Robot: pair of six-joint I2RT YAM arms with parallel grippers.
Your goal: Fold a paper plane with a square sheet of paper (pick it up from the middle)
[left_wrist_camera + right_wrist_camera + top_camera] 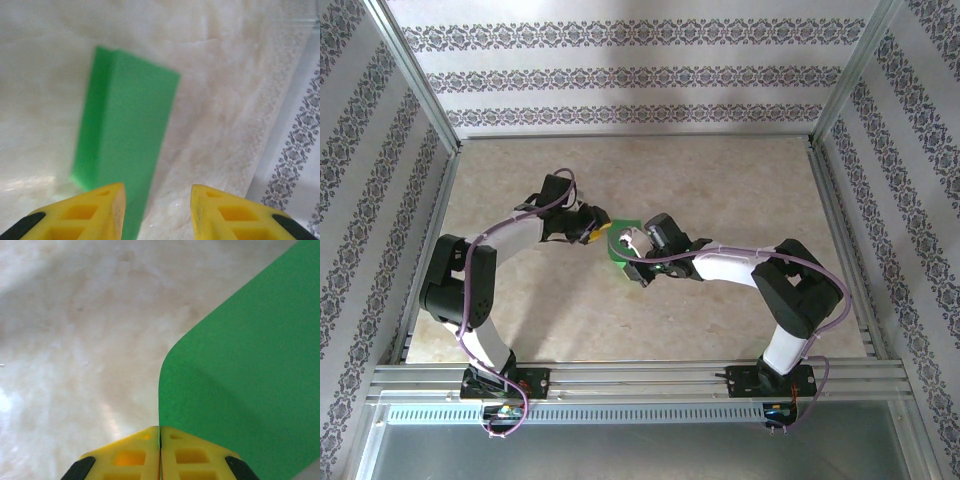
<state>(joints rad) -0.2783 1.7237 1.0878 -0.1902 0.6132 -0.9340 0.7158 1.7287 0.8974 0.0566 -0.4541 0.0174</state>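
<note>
left gripper: left of centre on the table, tip aimed at the green sheet. In the left wrist view its yellow fingers stand apart with a clear gap and clamp nothing; the sheet's lower end runs just beside the left-hand finger.
square sheet of paper: mid-table, between the two grippers and lifted off the surface. The left wrist view shows a long upright strip with a darker band down one side, so it looks doubled or bent over. The right wrist view shows a broad face curving away from the pinch.
right gripper: just right of the sheet. In the right wrist view its fingers are pressed together, with a thin green edge nipped between them. This one carries the sheet.
done: sheet picked up. Possibly a first lengthwise bend, though I cannot tell whether it is creased.
left to do: my read is nearly all of it. No pointed nose, no wings, no dart shape.
table: pale marbled top, bare around the work.
walls: patterned paper on three sides inside a metal frame, all well apart from the sheet.
in the way: nothing loose. The two wrists crowd each other at the sheet, and I judge that the main collision risk.
</note>
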